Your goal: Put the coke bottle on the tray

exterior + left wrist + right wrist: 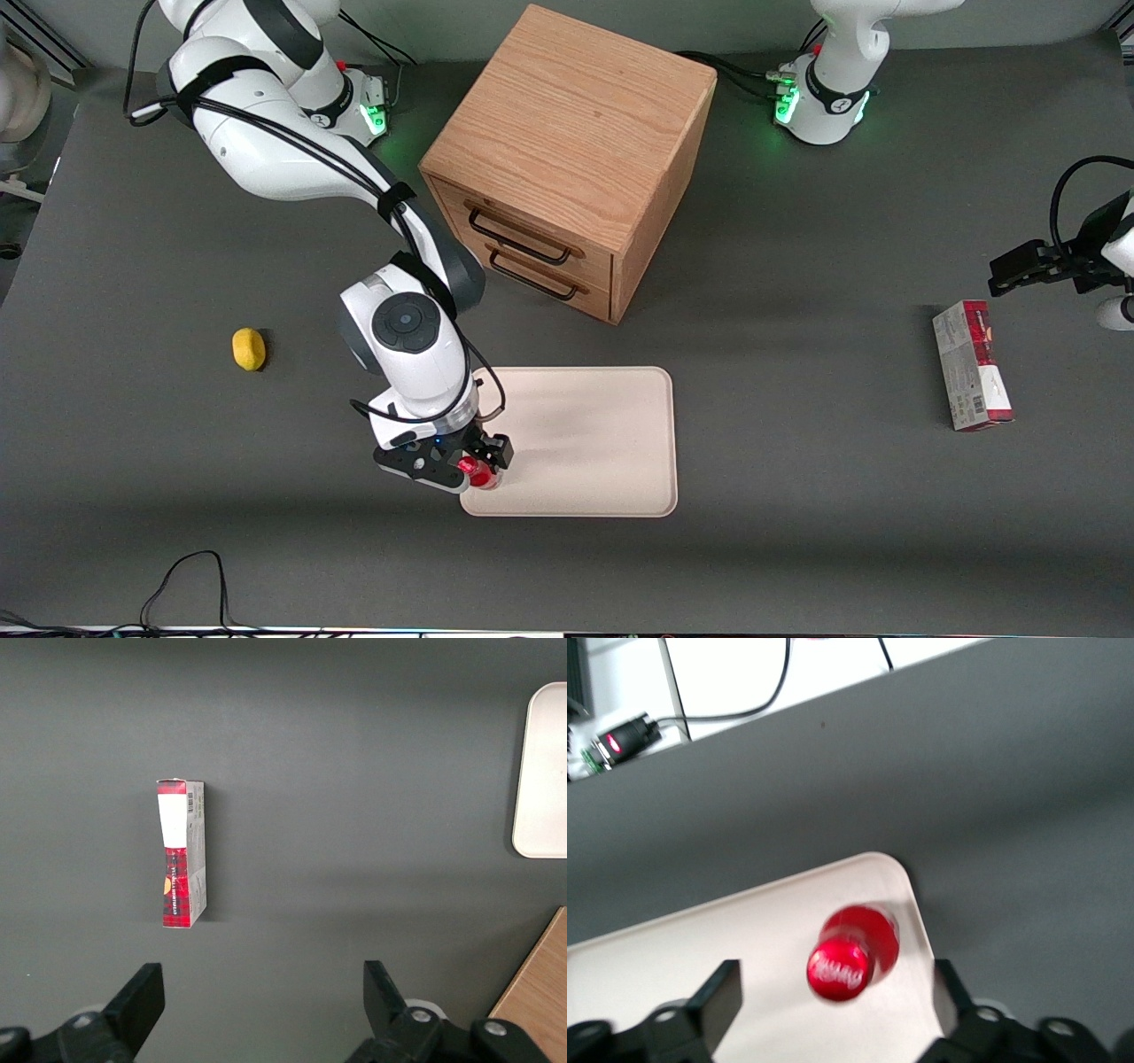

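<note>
The coke bottle [482, 475] stands upright on the cream-white tray [594, 443], in the tray's corner nearest the front camera and toward the working arm's end. In the right wrist view I look down on the bottle's [850, 957] red cap, with the tray's [700, 939] rounded corner just beside it. My right gripper [476, 461] hangs directly above the bottle and is open. Its black fingers [719, 999] stand well apart on either side of the cap, touching nothing.
A wooden drawer cabinet [567, 151] stands farther from the camera than the tray. A yellow lemon [249, 348] lies toward the working arm's end. A red-and-grey carton [972, 363] lies toward the parked arm's end. A black cable [186, 576] loops at the table's near edge.
</note>
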Robot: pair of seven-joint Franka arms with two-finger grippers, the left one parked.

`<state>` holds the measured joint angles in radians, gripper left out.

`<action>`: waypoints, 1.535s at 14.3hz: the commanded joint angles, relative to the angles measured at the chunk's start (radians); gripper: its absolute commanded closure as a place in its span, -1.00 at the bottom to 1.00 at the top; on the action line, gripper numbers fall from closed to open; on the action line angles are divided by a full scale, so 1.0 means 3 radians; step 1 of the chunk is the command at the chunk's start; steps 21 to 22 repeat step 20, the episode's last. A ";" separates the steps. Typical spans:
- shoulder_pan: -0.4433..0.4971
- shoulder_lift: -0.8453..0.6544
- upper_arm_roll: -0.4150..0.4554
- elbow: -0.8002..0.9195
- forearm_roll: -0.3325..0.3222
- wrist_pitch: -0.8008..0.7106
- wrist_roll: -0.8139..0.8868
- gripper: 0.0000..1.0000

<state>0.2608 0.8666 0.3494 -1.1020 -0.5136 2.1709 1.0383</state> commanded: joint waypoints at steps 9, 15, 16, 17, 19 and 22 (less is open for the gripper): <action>-0.0266 -0.2002 -0.0745 -0.1182 0.1363 -0.1625 -0.2011 -1.00; -0.0424 -0.3123 -0.1190 -0.2094 0.1727 -0.1912 -0.3082 -1.00; -0.0450 -0.3174 -0.1190 -0.2104 0.1733 -0.1974 -0.3103 -1.00; -0.0475 -0.3226 -0.1195 -0.2110 0.1768 -0.1990 -0.3073 -1.00; -0.0522 -0.3241 -0.1201 -0.2105 0.1896 -0.1985 -0.3067 -1.00; -0.0522 -0.3241 -0.1201 -0.2104 0.1896 -0.1985 -0.3057 -1.00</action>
